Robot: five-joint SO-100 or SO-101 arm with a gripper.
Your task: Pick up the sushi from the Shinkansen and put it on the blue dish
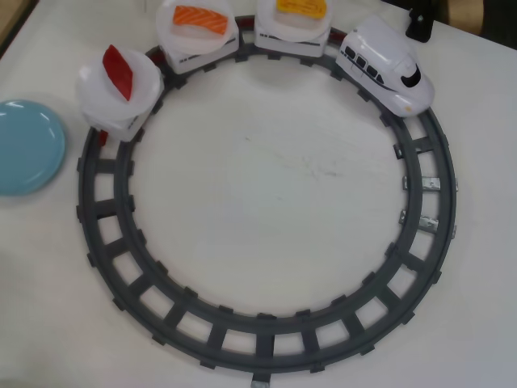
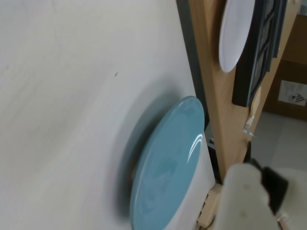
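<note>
the overhead view shows a grey ring of track (image 1: 266, 343) on a white table (image 1: 266, 186). the shinkansen (image 1: 388, 66) sits on the track at upper right, nose pointing down and right, with three cars curving away behind it along the top of the ring. each car carries a round white plate. the sushi (image 1: 300, 7), yellow-orange, lies on the plate of the first car (image 1: 291, 36) just behind the engine, partly cut off by the top edge of the picture. the middle car (image 1: 198, 36) holds an orange striped piece (image 1: 202, 19), and the last car (image 1: 119, 93), at upper left, holds a dark red piece (image 1: 118, 70). the blue dish (image 1: 24, 145) lies on the table at the left edge, just outside the track and near the last car, with nothing on it.

in the wrist view the dish (image 2: 168, 163) shows edge-on and tilted, on the white table beside a wooden panel (image 2: 216, 96). a white and black part at lower right (image 2: 254, 196) is probably the gripper, but its fingers are not clearly seen, so i cannot tell how far it is open or whether it holds anything. the arm does not appear in the overhead view.
</note>
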